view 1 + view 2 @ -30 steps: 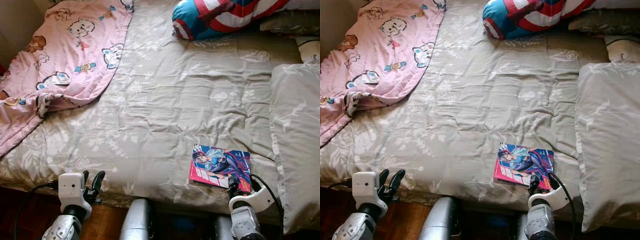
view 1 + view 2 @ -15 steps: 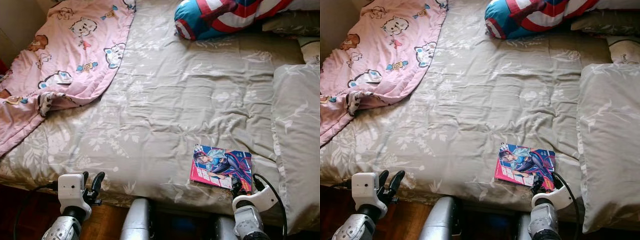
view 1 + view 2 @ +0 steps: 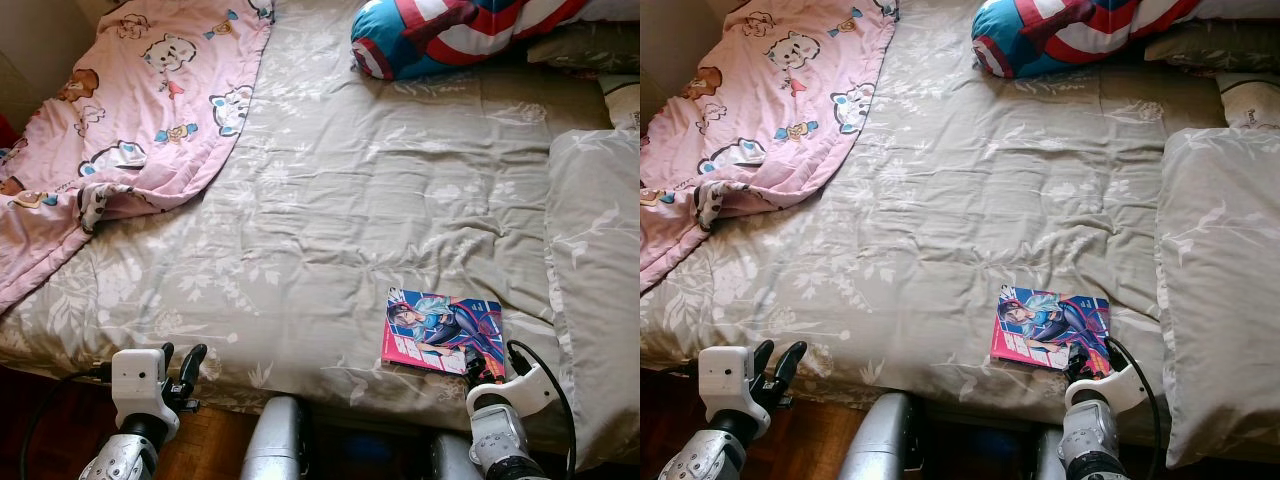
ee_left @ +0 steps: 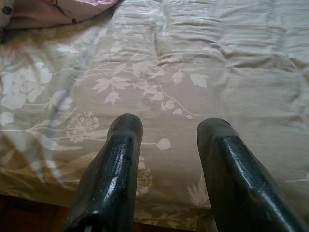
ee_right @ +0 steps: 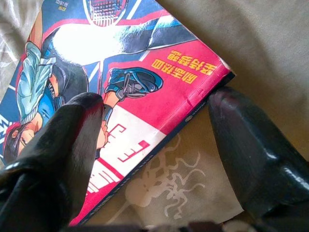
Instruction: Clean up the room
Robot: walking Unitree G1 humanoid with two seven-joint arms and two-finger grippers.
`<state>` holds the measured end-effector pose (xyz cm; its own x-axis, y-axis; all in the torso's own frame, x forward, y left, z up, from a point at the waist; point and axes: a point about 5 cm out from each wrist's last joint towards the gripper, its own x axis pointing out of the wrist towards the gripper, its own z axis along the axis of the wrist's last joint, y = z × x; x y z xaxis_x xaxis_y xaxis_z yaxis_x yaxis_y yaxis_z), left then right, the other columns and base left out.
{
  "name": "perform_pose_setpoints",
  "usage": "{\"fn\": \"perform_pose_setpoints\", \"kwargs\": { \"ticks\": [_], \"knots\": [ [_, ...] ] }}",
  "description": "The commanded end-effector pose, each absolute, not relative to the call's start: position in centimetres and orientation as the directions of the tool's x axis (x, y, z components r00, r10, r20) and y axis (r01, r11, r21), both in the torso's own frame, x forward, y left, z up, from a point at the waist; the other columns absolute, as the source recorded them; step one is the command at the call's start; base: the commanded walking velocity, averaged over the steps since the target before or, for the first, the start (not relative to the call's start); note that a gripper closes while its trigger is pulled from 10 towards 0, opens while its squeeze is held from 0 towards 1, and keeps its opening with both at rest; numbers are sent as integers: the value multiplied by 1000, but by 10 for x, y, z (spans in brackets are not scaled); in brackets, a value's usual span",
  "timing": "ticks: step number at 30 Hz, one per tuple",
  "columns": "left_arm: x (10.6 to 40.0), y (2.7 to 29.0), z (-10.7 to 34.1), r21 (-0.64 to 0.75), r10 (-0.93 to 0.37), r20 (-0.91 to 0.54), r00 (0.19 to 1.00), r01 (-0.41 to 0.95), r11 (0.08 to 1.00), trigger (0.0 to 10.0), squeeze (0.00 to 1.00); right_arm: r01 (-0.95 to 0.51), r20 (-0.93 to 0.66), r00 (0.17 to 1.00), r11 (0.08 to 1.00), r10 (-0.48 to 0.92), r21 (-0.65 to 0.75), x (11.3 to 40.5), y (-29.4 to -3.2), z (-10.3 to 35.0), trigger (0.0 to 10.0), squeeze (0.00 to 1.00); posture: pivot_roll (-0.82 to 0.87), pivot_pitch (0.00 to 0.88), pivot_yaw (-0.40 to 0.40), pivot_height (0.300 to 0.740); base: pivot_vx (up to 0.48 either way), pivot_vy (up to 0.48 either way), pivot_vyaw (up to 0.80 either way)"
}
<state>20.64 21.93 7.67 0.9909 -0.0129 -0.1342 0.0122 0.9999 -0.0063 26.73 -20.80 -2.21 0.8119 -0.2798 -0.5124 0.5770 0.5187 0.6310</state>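
Note:
A colourful manga book lies flat on the grey floral duvet, near the bed's front edge on the right. My right gripper is open at the book's near right corner. In the right wrist view, one finger sits over the red cover and the other finger is beside the book's edge over the duvet. My left gripper stands open and empty at the bed's front edge on the left, its fingers over the duvet.
A pink cartoon blanket lies crumpled over the bed's left side. A red, white and blue cushion rests at the head, with a grey pillow along the right. Dark wooden floor shows below the bed edge.
The view has drifted a little. Both arms sit at about the same place in the picture. The book has not moved on the duvet, and both grippers stay open.

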Motion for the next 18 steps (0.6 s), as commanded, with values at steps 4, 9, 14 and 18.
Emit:
{"fn": "perform_pose_setpoints", "kwargs": {
  "ticks": [4, 9, 14, 18],
  "knots": [
    [202, 225, 72, 7, 6, -167, 986, -5, 1000, 10000, 0, 583, -533, 803, 536, -266, 610, 259, -203, -30, 10000, 0, 223, 243, 112, 651, 0, 0, 0],
    [205, 223, 71, 2, 4, -162, 987, -4, 1000, 10000, 0, 594, -546, 792, 549, -273, 588, 251, -206, -35, 10000, 0, 224, 232, 112, 651, 0, 0, 0],
    [208, 222, 71, 0, 3, -158, 987, -3, 1000, 10000, 0, 580, -527, 805, 552, -274, 599, 260, -206, -29, 10000, 0, 219, 218, 106, 651, 0, 0, 0],
    [209, 221, 70, -4, 3, -153, 988, -4, 1000, 10000, 0, 571, -519, 811, 560, -270, 601, 265, -207, -24, 10000, 0, 221, 212, 103, 651, 0, 0, 0]
  ]
}}
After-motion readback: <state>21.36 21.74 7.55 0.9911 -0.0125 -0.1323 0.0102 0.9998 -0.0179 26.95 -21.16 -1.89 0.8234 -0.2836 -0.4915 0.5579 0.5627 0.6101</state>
